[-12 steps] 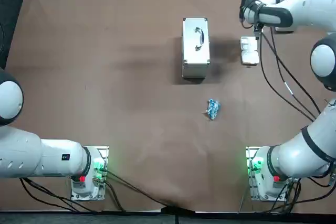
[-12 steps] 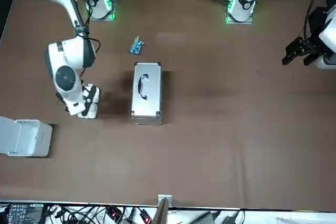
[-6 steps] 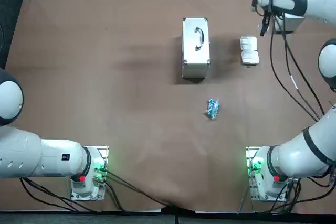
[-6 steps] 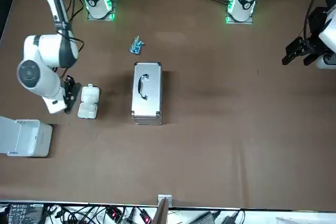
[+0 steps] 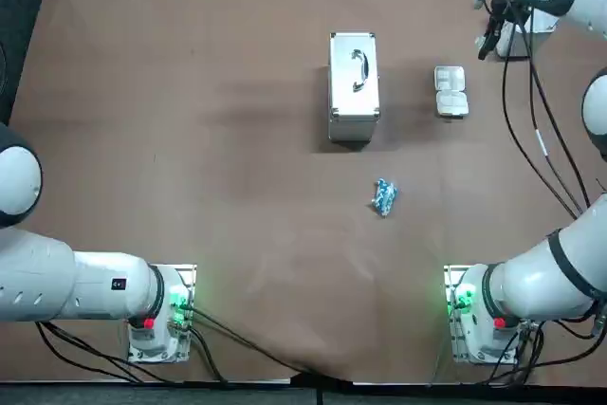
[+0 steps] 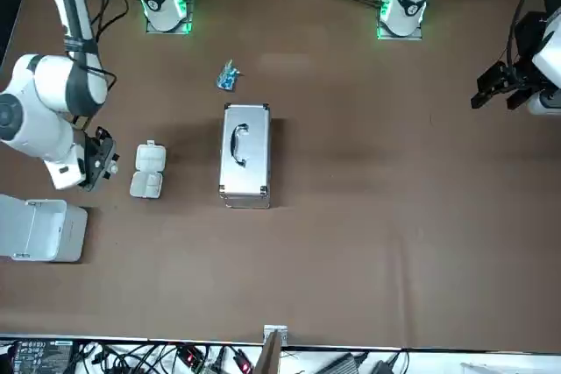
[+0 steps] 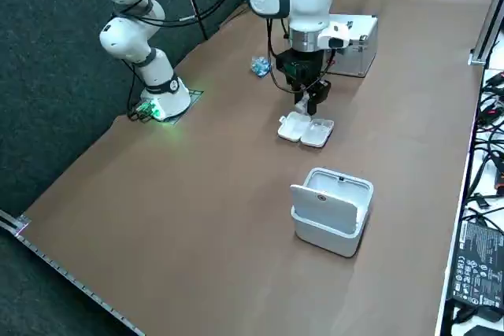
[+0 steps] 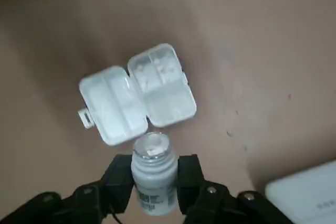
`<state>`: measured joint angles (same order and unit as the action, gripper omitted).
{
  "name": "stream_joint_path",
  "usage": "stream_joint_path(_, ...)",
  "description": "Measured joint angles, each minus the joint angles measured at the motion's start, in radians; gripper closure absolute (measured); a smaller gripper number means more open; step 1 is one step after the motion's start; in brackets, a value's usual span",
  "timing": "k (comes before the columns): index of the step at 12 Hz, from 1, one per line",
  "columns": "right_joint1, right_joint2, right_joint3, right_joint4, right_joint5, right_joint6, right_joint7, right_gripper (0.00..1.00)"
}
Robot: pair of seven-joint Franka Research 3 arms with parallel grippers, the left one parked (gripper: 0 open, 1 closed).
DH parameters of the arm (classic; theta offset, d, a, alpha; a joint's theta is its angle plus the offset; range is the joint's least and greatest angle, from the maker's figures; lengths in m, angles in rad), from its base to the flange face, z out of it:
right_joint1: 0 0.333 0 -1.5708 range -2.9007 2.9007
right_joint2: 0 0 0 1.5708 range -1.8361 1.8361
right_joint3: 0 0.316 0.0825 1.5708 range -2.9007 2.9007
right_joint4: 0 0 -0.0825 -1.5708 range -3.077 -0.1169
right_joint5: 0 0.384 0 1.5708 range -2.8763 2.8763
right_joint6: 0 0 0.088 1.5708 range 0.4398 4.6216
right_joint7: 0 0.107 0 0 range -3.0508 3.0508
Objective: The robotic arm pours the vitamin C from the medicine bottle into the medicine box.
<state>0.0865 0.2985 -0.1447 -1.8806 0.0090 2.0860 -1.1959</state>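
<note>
The white medicine box (image 8: 139,94) lies open and flat on the brown table, with small white tablets in one compartment. It also shows as the medicine box (image 5: 450,91) in the top view and the medicine box (image 6: 147,169) in the front view. My right gripper (image 8: 153,170) is shut on a white medicine bottle (image 8: 153,179), whose open mouth faces the box. The gripper (image 5: 487,44) hangs beside the box, toward the table's right edge, apart from it. From the right side, the gripper (image 7: 309,94) hovers just above the box (image 7: 305,129).
A silver case with a handle (image 5: 354,86) lies left of the box. A blue packet (image 5: 384,197) rests nearer the arm bases. A white open bin (image 7: 331,210) stands near the table's right edge, past the box.
The right arm has swung away from above the medicine box toward the table's right edge with the bottle, so the whole open box now shows.
</note>
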Motion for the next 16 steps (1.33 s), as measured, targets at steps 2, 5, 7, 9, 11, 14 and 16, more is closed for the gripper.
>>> stream_joint_path(2,-0.025,0.000,-0.012,-0.003,0.111,0.001,-0.086,0.52)
stream_joint_path(5,-0.051,0.000,-0.055,-0.005,0.214,0.002,-0.211,0.52)
stream_joint_path(7,-0.089,0.000,-0.071,-0.010,0.354,-0.001,-0.339,0.52)
stream_joint_path(9,-0.115,0.000,-0.072,-0.034,0.453,-0.001,-0.404,0.52)
stream_joint_path(11,-0.139,0.000,-0.074,-0.064,0.564,-0.001,-0.504,0.52)
stream_joint_path(14,-0.187,0.000,-0.082,-0.103,0.696,-0.001,-0.643,0.52)
stream_joint_path(16,-0.231,0.000,-0.084,-0.125,0.793,-0.011,-0.741,0.52)
